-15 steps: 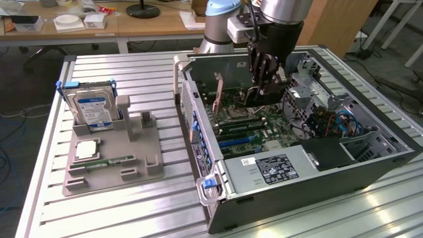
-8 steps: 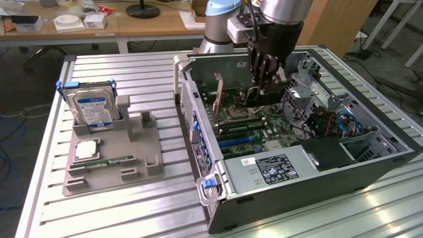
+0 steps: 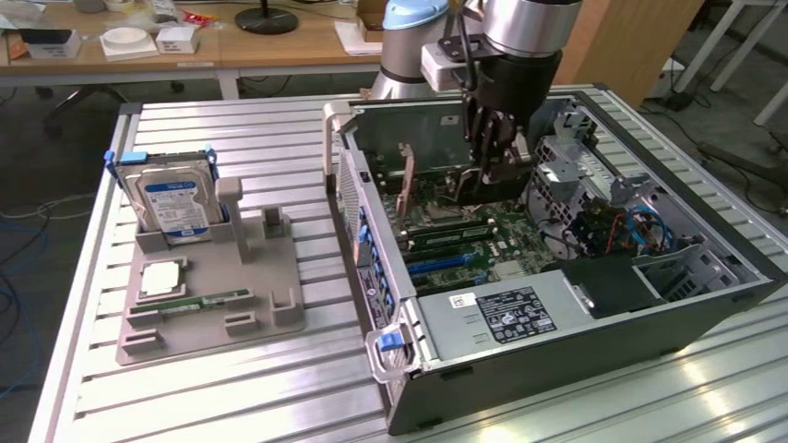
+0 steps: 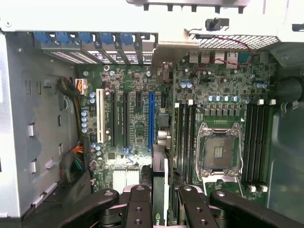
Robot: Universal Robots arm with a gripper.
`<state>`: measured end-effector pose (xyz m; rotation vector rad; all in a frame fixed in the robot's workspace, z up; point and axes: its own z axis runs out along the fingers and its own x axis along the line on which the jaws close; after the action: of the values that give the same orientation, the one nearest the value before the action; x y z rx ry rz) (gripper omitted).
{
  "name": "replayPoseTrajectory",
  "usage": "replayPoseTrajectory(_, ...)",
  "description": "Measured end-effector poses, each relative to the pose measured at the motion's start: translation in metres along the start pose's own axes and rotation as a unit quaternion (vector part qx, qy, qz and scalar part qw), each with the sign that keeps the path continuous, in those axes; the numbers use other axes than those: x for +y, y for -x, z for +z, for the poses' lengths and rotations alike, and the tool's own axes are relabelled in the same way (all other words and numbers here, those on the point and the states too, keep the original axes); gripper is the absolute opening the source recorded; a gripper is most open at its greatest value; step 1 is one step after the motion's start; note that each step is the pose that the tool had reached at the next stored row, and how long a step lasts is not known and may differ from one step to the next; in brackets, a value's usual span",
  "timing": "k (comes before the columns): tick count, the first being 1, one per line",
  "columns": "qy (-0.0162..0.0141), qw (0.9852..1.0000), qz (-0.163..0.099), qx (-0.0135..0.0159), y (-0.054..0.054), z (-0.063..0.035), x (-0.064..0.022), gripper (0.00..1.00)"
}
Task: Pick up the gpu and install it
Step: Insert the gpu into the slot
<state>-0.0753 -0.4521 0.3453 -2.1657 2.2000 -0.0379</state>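
The gripper [image 3: 490,175] is lowered inside the open computer case [image 3: 689,305], and the gpu [image 4: 159,190] is clamped edge-on between its fingers [image 4: 138,209], so the hand is closed on the card rather than empty. In the wrist view the thin dark card is seen standing on edge between the two finger pads, pointed down at the motherboard [image 4: 137,123]; this edge-down hold seems meant to let the connector edge meet a slot squarely. The card is carried near the blue expansion slot [image 4: 150,118] and beside the empty CPU socket [image 4: 219,154], not yet seated in any slot as far as can be judged.

In the exterior view, the grey parts tray [image 3: 265,305] is left on the slatted table [image 3: 185,406], to the exterior view's left of the case. The hard drive [image 3: 175,208] is kept upright at the tray's far end, and a memory stick [image 3: 197,302] is stood on its long edge nearer the front, both untouched.
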Motion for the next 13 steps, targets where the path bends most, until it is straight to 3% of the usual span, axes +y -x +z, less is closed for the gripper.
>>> replayPoseTrajectory(13,-0.0001,1.0,0.003,0.0001,-0.006,0.0163,0.0046,0.26)
